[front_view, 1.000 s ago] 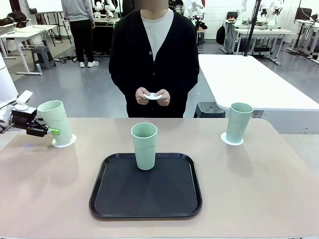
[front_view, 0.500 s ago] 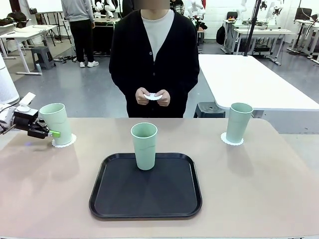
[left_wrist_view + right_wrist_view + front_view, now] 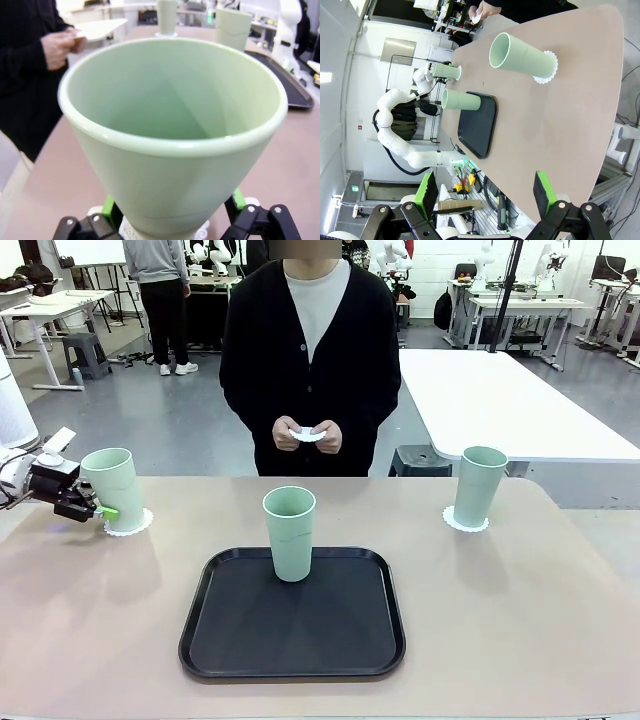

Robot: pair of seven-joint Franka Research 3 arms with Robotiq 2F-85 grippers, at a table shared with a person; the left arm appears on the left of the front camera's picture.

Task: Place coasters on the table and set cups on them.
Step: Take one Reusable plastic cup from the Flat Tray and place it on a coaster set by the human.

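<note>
Cup (image 3: 111, 488) at the frame's left stands on its coaster (image 3: 136, 525), the left gripper (image 3: 105, 508) around its base — tight or loose, I cannot tell — next it should back off.

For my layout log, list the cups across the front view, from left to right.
Left cup → middle cup → right cup.

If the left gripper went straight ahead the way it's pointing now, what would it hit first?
The cup. It stands on its coaster right between the fingers of the left gripper, so going on would probably shove or tip it almost at once. Beyond it lies bare table.
</note>
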